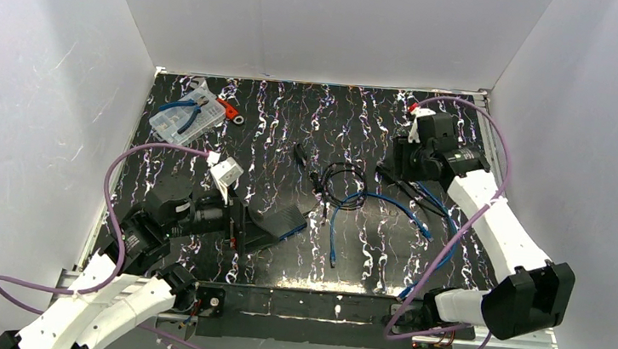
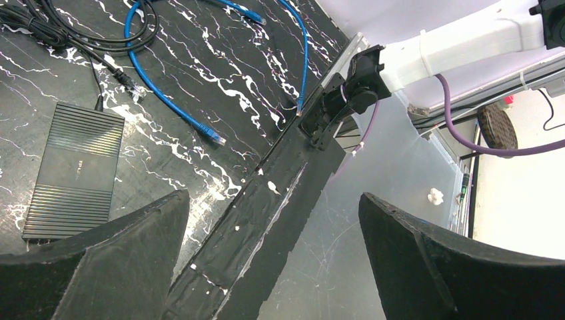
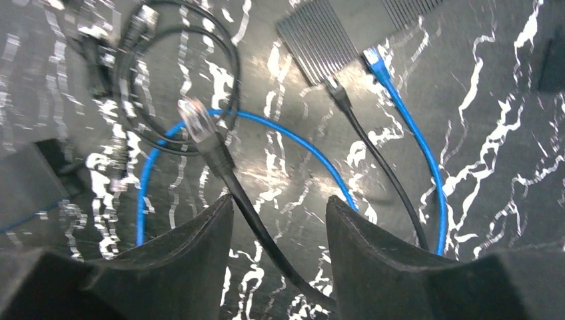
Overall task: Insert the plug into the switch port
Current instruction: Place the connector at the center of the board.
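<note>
Right jaws parted around the cable, plug not in the switch.

Near edge: left gripper (image 2: pixel 273 200) is spread wide with nothing between its fingers, and sits near a black box, not the switch (image 1: pixel 280 221). The switch lies flat on the table (image 1: pixel 293 122), with a blue lead (image 3: pixel 375 63) and a black lead (image 3: pixel 340 95) meeting its edge. Mid-table: loose blue cables (image 2: pixel 173 103), one end free toward the near rail. Right gripper (image 3: pixel 278 207) is open, its gap wider than the black cable (image 3: pixel 233 183) running through it close to one finger, not pinched. The clear plug (image 3: pixel 193 119) at that cable's tip lies beyond the fingertips, well apart from the switch; can't tell if it rests on the table. Far left: clear box (image 1: pixel 178 121) with pliers (image 1: pixel 182 109).
</note>
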Robot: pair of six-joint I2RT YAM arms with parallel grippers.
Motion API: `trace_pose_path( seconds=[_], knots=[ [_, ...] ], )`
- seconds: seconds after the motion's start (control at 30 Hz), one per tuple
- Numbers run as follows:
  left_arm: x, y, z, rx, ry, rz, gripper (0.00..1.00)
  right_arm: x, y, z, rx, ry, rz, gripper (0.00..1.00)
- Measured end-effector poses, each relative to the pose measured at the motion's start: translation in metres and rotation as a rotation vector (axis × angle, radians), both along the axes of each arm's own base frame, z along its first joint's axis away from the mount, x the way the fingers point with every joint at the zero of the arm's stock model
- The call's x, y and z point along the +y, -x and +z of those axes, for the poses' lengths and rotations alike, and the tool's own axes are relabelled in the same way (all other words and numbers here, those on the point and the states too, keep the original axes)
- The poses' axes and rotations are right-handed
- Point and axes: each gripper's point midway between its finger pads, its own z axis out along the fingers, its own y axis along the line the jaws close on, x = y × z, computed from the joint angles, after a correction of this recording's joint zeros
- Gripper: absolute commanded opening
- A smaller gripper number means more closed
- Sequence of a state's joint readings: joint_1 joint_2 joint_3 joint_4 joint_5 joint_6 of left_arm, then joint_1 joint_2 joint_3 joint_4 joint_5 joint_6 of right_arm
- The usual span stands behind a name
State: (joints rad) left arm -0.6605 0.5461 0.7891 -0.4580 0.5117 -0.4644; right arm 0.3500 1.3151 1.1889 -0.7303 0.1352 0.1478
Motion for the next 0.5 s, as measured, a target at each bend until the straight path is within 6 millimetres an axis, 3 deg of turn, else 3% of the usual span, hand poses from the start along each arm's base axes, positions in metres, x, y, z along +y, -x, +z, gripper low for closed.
trace_pose_path(
  seconds=[0.23, 0.5],
  knots=[
    [0.0, 0.0, -0.001, 0.002, -0.003, 0.002, 0.98, 0.041, -0.002, 0.046, -0.076, -0.136, 0.104, 0.63],
    [0.001, -0.001, -0.006, 0.02, -0.02, 0.007, 0.98, 0.093, 0.024, 0.055, -0.065, -0.18, 0.302, 0.63]
  ],
)
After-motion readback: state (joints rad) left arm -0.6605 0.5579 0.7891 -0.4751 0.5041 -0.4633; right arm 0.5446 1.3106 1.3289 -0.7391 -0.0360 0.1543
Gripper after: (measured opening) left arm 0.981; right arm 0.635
